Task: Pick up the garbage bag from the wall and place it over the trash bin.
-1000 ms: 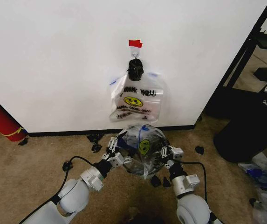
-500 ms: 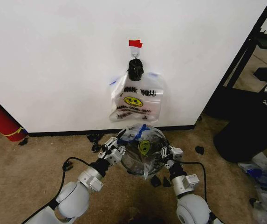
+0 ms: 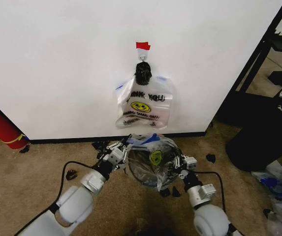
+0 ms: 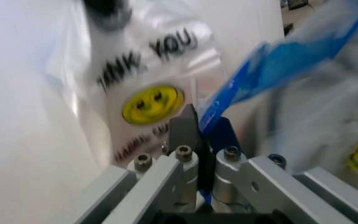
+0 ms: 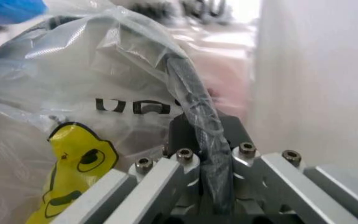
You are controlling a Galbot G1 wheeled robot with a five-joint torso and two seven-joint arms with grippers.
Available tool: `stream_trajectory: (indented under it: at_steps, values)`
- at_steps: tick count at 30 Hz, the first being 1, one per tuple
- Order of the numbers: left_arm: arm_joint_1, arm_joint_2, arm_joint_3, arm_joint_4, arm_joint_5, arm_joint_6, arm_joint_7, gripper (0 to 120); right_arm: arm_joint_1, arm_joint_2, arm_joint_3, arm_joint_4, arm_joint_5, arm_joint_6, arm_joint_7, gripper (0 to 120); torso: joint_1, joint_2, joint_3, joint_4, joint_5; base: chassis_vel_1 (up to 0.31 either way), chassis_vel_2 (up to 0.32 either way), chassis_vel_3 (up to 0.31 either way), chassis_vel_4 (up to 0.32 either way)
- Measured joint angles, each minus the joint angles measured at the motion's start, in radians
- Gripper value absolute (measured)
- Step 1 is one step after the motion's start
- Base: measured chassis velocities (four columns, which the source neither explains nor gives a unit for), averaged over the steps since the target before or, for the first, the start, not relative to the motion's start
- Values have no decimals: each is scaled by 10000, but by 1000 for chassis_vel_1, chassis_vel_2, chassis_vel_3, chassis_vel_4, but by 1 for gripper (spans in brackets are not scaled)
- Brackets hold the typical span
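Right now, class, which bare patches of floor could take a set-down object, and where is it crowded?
Free: carpet between the red roll and the left gripper. Crowded: around the trash bin, where both grippers (right gripper) clamp the garbage bag; black scraps line the wall.

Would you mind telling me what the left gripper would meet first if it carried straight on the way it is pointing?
Probably the THANK YOU bag hanging on the wall. The left gripper, shut on the garbage bag, aims at it, though depth is unclear.
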Motion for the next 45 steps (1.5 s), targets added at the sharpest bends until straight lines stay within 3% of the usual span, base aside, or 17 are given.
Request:
stream_trajectory:
  at_steps: [4, 5, 11, 18, 27, 30, 34, 38, 45]
  values:
    - [-144, 304, -27, 12, -1525, 240, 508, 0, 164, -225, 1029, -786, 172, 787, -2811, 0, 0, 0, 0, 0, 1, 0, 0, 0, 0]
    - [-144, 304, -27, 12, -1525, 240, 508, 0, 164, -225, 1029, -786, 172, 787, -2811, 0, 0, 0, 0, 0, 1, 0, 0, 0, 0]
    - [-528, 386, 12, 315, -2510, 785, 742, 0, 407, -269, 1770, -1425, 810, 1332, -5733, 0, 0, 0, 0, -1, 1, 0, 0, 0, 0]
    - [-522, 355, 75, 906, -2240, 838, 1493, 0, 475, -194, 1855, -1583, 2143, 1536, -6810, 0, 0, 0, 0, 1, 1, 0, 0, 0, 0]
    - [-499, 146, 94, 1398, -1517, 634, 1613, 0, 332, -211, 1628, -1510, 3609, 1036, -6758, 0, 0, 0, 0, 0, 0, 0, 0, 0, 0]
    - [-232, 195, 115, 1377, -1693, 16, 1173, 18, 92, -272, 1257, -1295, 4284, 292, -5748, 0, 0, 0, 0, 2, 0, 0, 0, 0, 0]
    - [-174, 276, -64, 1382, -1789, -543, 1698, 31, -22, -253, 904, -1084, 4401, -142, -4661, 0, 0, 2, 0, 0, -1, 0, 0, 0, 0]
    - [-222, 317, -407, 1488, -2285, -1497, 2927, 48, -48, -137, 389, -787, 4126, -637, -2880, 0, 0, 2, 0, 0, -1, 0, 0, 0, 0]
    - [-175, 251, -1110, 1781, -2611, -2046, 4341, 71, 19, -15, -116, -165, 4528, -1217, -366, 0, 0, 2, 0, 1, -2, 0, 0, 0, 0]
